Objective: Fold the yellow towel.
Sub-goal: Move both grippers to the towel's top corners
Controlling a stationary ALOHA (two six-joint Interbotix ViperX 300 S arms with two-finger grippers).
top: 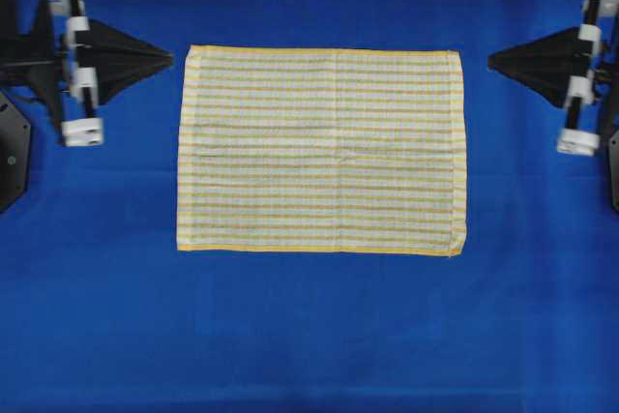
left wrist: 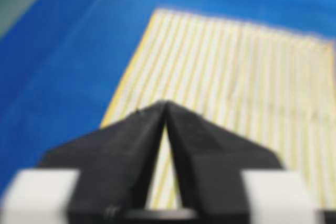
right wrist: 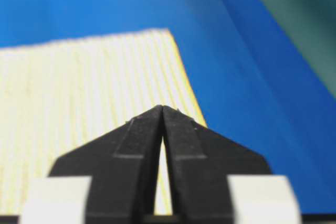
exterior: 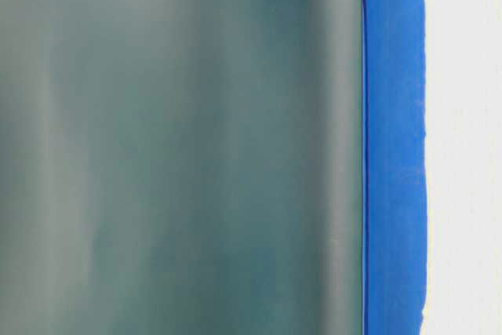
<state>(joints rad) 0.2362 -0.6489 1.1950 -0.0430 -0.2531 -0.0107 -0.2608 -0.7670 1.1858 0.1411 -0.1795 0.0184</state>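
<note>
The yellow towel (top: 321, 150) lies flat and fully spread on the blue cloth surface, white with fine yellow stripes and yellow hems. My left gripper (top: 170, 58) is shut and empty, its tips just left of the towel's upper left corner, above the blue cloth. My right gripper (top: 491, 61) is shut and empty, just right of the towel's upper right corner. In the left wrist view the towel (left wrist: 247, 82) lies ahead of the shut gripper (left wrist: 166, 103). In the right wrist view the towel (right wrist: 79, 93) lies ahead and to the left of the shut gripper (right wrist: 162, 107).
The blue cloth surface (top: 309, 336) runs all round the towel. The table-level view shows only a blurred grey-green panel (exterior: 180, 147), a blue strip (exterior: 392, 147) and the towel, washed out to white. Black arm bases stand at the left (top: 12, 157) and right edges.
</note>
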